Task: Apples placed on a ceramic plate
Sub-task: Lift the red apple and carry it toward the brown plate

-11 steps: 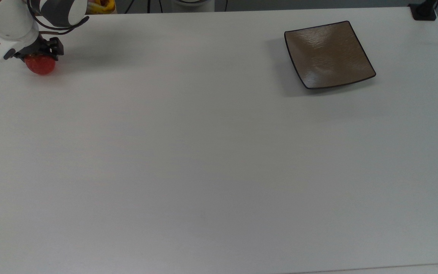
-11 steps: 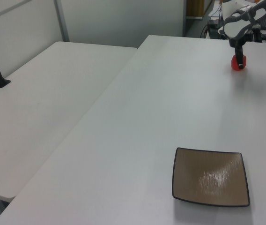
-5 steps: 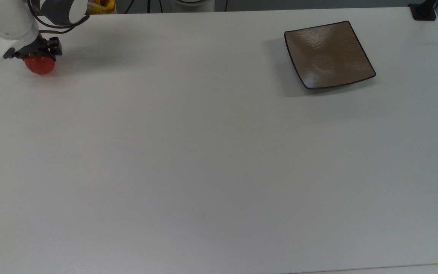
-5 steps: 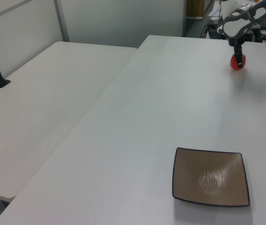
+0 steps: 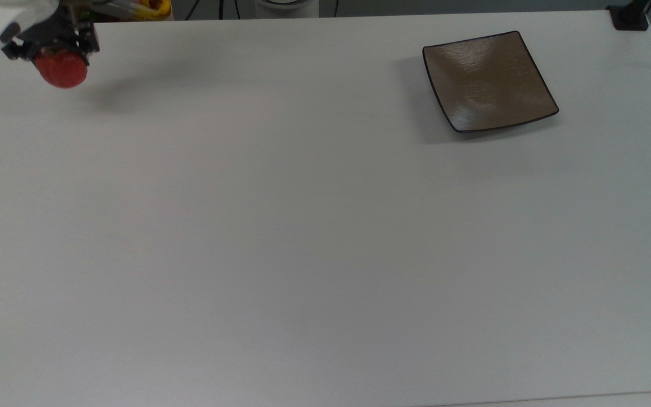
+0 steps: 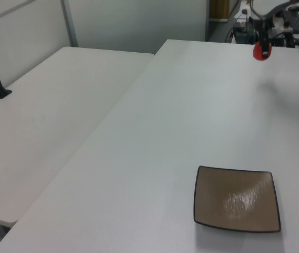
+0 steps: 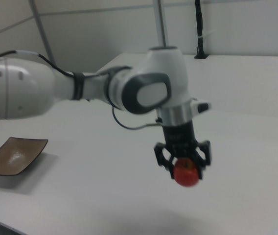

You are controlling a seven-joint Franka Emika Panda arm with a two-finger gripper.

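I have the small red apple (image 7: pixel 186 175) clamped between my jaws, my gripper (image 7: pixel 183 164) closed past its middle so that only the bottom of the fruit hangs below the fingertips. In the right view the apple is clear of the white table (image 5: pixel 303 237), with its shadow lying apart from it on the surface, so I judge the pick-up done and the lift under way. In the top view the apple (image 5: pixel 61 69) sits at the far upper left corner of the table, with my gripper (image 5: pixel 51 42) directly above it; in the left view it hangs (image 6: pixel 261 51) at the far end of the table near the top right. The square brown ceramic plate (image 5: pixel 489 82) lies well apart from me, toward the top view's upper right, flat on the table and with nothing on it; the left view shows it (image 6: pixel 237 199) in the foreground, glossy and bare. So the grasp and the raise look finished, while the whole carry across the table, the lowering over the plate and the release are left. Nothing stands between the apple and the plate, so I judge the path across to be open. The apple is round and smooth, and I would guess a firm hold matters during the traverse so it does not slip.
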